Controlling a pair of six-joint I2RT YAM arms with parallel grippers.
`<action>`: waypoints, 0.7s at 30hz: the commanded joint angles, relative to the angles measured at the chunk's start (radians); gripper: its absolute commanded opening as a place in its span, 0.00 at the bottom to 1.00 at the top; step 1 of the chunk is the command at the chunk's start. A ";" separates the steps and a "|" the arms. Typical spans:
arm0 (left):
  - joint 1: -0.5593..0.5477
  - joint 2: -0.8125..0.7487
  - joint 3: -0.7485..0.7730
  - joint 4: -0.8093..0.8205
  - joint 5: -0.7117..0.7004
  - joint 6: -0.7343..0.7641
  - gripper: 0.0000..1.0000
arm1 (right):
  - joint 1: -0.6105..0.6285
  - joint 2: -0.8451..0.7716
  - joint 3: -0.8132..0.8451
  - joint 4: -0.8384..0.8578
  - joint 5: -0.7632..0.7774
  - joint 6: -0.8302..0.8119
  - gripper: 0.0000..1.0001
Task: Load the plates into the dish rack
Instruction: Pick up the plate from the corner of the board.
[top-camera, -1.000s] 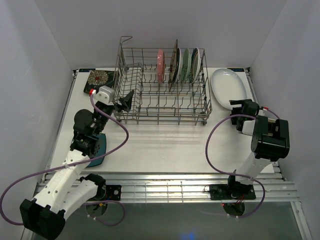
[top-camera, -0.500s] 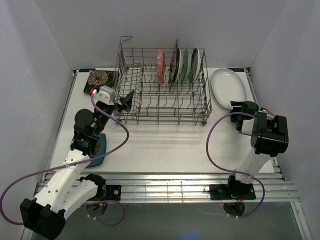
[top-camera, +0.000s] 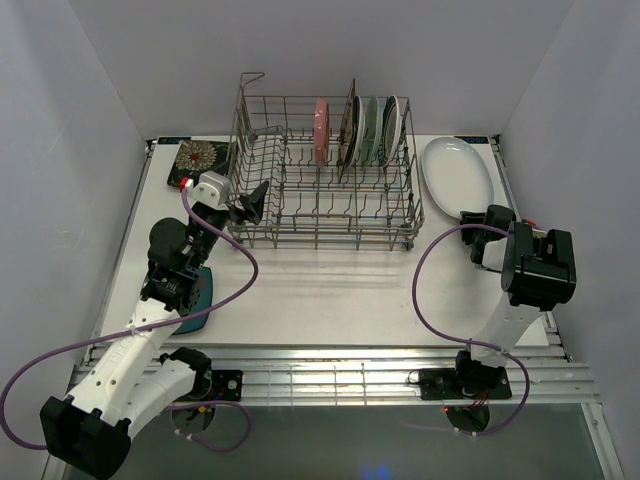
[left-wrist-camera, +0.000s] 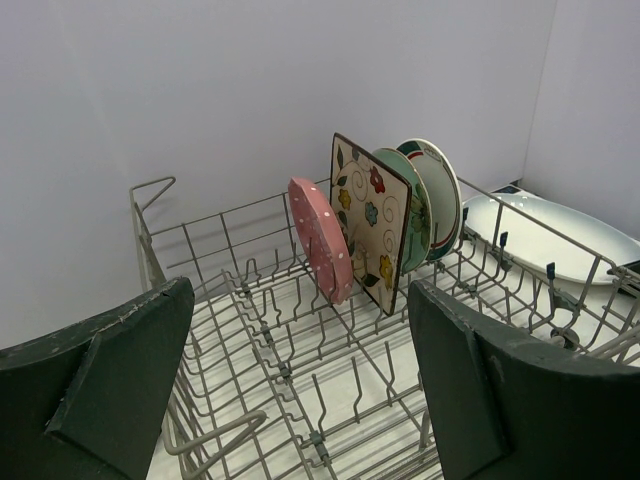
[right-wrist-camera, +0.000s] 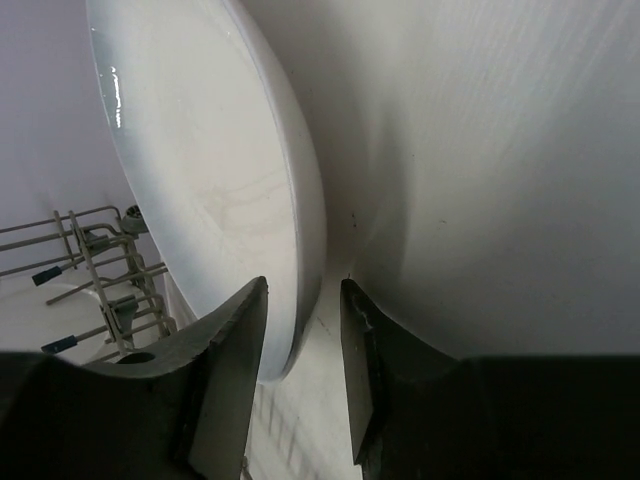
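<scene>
Dish rack (top-camera: 325, 190): five plates (top-camera: 349, 125) upright inside, right half.
Unloaded, on the worktop (top-camera: 330, 290):
- black floral square (top-camera: 198, 158), left of rack
- teal plate (top-camera: 203, 290), front-left
- white oval plate (top-camera: 455, 170), right

Right gripper (right-wrist-camera: 303, 290): fingers astride the oval's rim, partly closed; grip cannot be told.
Left gripper (top-camera: 250, 203): fingers wide, empty.

This looks like a robotics lab test cell: a bare white table (top-camera: 330, 290) boxed in by plain white walls (top-camera: 80, 120), with aluminium rails (top-camera: 340, 362), trailing purple cables (top-camera: 414, 295) and bolted-down robot arms (top-camera: 130, 360).
</scene>
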 joint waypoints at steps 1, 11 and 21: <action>0.000 -0.011 -0.010 0.002 0.014 -0.002 0.98 | -0.004 -0.015 -0.020 0.011 0.036 0.004 0.38; 0.002 -0.017 -0.012 0.002 0.020 -0.002 0.98 | -0.004 -0.108 -0.036 -0.055 0.094 -0.022 0.08; 0.000 -0.023 -0.010 0.004 0.025 -0.002 0.98 | -0.001 -0.235 -0.031 -0.182 0.180 -0.054 0.08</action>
